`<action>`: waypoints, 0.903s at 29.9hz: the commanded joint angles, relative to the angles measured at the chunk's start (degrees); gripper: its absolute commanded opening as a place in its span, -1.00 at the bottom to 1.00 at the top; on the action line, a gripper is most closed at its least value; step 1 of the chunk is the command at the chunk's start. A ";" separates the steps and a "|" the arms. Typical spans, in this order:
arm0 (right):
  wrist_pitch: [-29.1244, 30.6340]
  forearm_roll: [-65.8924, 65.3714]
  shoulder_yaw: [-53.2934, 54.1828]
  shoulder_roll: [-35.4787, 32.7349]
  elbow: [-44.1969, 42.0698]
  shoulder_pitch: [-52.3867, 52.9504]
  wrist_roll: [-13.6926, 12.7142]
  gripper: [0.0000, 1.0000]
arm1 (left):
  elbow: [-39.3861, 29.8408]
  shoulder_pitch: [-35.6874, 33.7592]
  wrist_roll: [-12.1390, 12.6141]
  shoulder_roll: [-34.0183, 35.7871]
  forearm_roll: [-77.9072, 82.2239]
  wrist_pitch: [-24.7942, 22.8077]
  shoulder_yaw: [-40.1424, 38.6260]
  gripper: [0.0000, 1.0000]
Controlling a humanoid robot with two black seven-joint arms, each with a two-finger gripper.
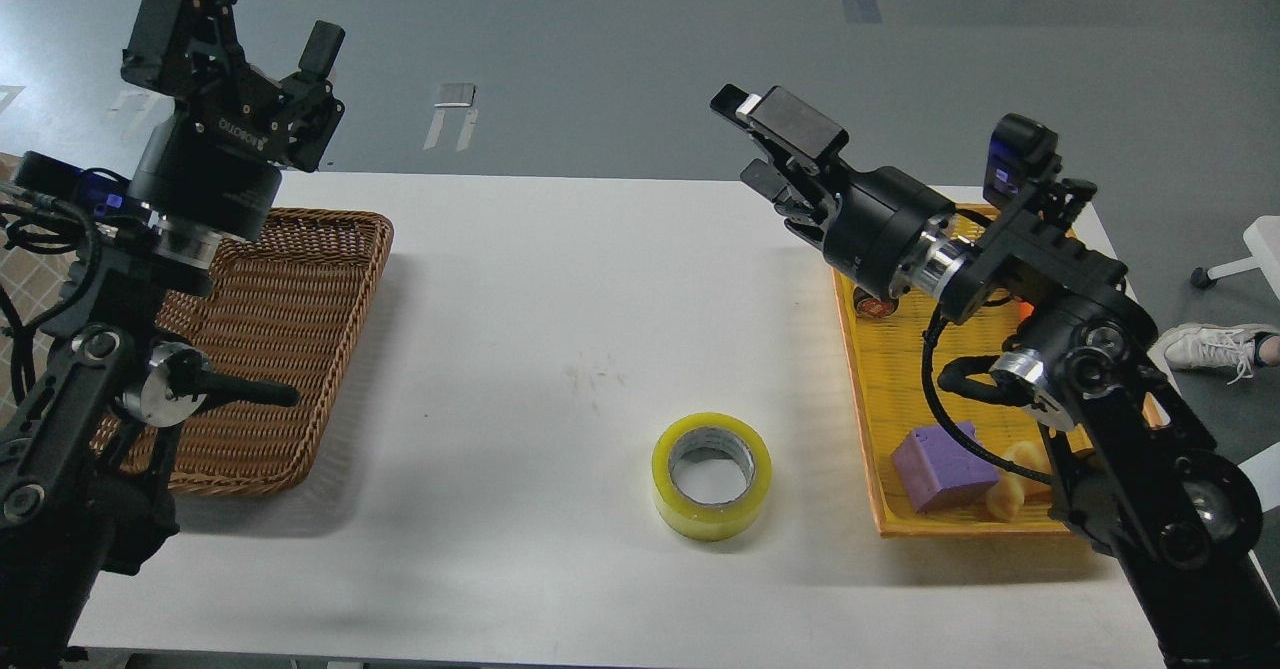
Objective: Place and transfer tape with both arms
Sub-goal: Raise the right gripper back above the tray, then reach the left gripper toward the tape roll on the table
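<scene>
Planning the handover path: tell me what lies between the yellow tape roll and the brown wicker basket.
Nothing: in the head view, only bare white table separates the yellow tape roll from the brown wicker basket.

1. Our right arm [1050, 279] covers much of the yellow tray [880, 369]; a small reddish item [872, 306] under its wrist is too hidden to identify.
2. Croissant toy [1015, 494] partly behind a cable.
3. Wicker basket [300, 329] partly behind our left arm [120, 349].
4. Someone's shoe [1215, 347] cut off at the right edge.
</scene>
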 commanded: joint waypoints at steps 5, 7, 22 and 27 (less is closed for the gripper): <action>3.93 9.22 9.87 -1.20 2.97 -2.90 -0.44 1.00 | -0.89 3.02 -2.14 0.40 17.10 3.44 6.50 0.96; 3.93 12.31 12.43 -1.20 3.15 -3.60 -0.18 1.00 | -1.94 3.99 -2.14 0.49 19.30 4.94 8.26 0.96; 3.93 23.65 21.84 -1.03 -0.54 -5.09 0.96 1.00 | -8.80 8.47 2.51 0.92 54.01 14.88 18.99 0.96; 3.93 25.06 22.02 -0.76 -0.28 -5.88 1.23 1.00 | -9.24 10.67 2.95 0.93 59.32 14.96 24.34 0.96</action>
